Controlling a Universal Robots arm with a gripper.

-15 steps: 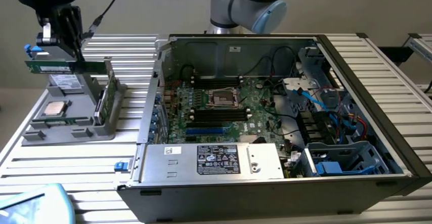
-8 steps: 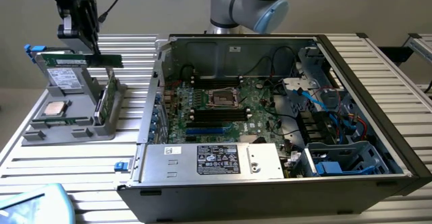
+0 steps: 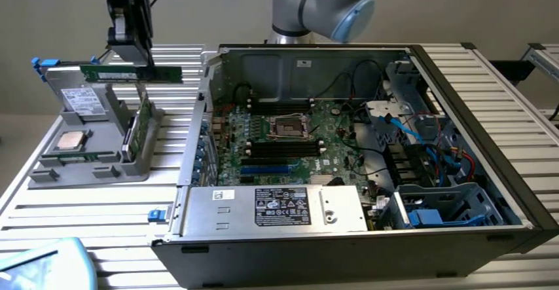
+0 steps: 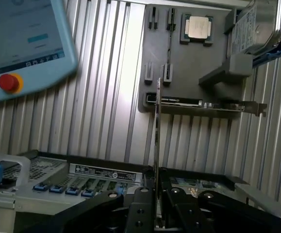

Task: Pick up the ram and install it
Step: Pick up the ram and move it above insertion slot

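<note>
The ram is a thin green stick held level in the air above the grey parts holder at the exterior view's left. My gripper is shut on its top edge. In the wrist view the ram appears edge-on as a thin line running out from between my gripper's black fingers, over the holder. The open computer case lies at the exterior view's right, with black memory slots on its motherboard beside the processor socket.
The holder carries a silver processor chip, a silver drive and an upright green card. A power supply fills the case's near side, with cables at its right. A teach pendant lies at the table's near corner.
</note>
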